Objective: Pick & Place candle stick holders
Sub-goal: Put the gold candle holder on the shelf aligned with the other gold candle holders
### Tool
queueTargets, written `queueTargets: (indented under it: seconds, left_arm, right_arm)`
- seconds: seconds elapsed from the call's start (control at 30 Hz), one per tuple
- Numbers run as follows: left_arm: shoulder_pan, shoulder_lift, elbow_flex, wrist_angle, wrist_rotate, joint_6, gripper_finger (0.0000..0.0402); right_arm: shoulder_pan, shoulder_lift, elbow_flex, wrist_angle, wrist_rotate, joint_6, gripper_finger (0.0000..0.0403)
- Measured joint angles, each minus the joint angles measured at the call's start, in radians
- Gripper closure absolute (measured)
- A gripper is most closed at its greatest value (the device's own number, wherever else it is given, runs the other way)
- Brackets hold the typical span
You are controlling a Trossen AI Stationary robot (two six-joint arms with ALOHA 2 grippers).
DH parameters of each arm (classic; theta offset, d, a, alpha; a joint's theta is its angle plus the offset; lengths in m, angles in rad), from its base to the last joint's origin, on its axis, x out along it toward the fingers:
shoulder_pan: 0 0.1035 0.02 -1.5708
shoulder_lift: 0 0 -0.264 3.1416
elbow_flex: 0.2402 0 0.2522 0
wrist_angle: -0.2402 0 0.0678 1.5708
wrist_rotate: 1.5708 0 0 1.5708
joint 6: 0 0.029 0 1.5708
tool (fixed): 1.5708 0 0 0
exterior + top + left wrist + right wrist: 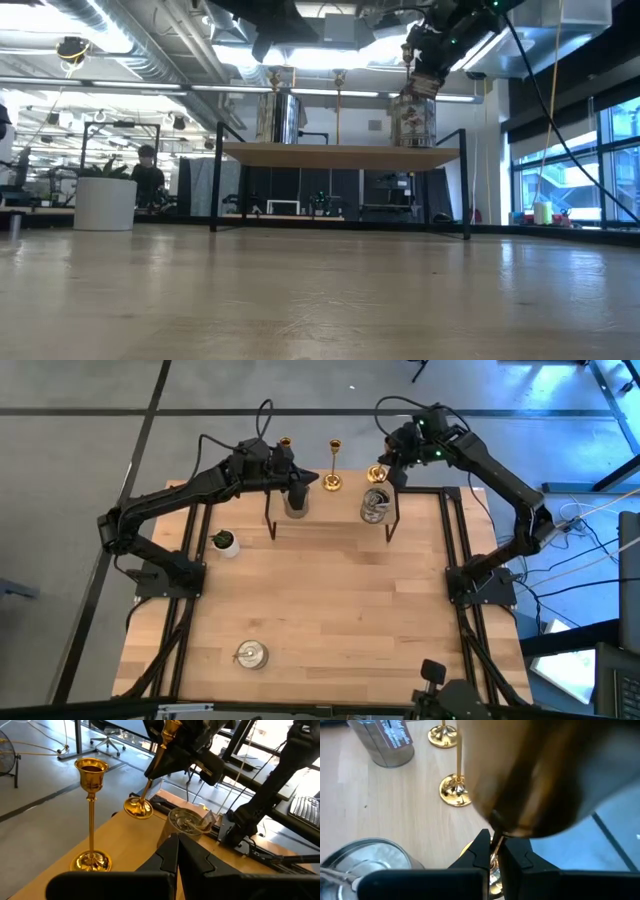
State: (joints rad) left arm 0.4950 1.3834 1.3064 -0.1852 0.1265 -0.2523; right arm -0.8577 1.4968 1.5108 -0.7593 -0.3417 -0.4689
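1. Seen from above, a wooden table carries a low raised shelf along its far edge. The wide middle and near part of the table lie open, with only one squat silvery holder near the front left corner and a small potted plant at the left edge.
2. Both arms crowd the far edge. The left tool hangs over a silvery holder on the shelf, its fingers pressed together on nothing.
3. The right tool is clamped on the slim stem of a tilted gold holder, lifted above the shelf's right end, just above another silvery holder.
4. Two more gold holders stand upright on the shelf: one in the middle, one partly hidden behind the left arm.
5. In the right wrist view the held holder is a blur that covers much of the scene.
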Motion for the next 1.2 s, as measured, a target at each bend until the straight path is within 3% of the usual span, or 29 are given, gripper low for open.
queueTargets:
  seconds: [0.23, 0.47, 1.2]
  left_arm:
    - [0.000, 0.000, 0.000, 0.000, 0.002, -0.005, 0.0400]
    - [0.000, 0.000, 0.000, 0.000, 0.003, -0.007, 0.0400]
    - [-0.004, 0.000, 0.000, -0.001, 0.006, -0.006, 0.0400]
  right_arm:
    - [0.000, 0.006, -0.001, 0.001, -0.002, 0.009, 0.0388]
    - [0.000, -0.005, -0.094, 0.069, 0.001, 0.009, 0.0388]
    - [0.002, -0.013, -0.100, 0.063, -0.014, 0.009, 0.0388]
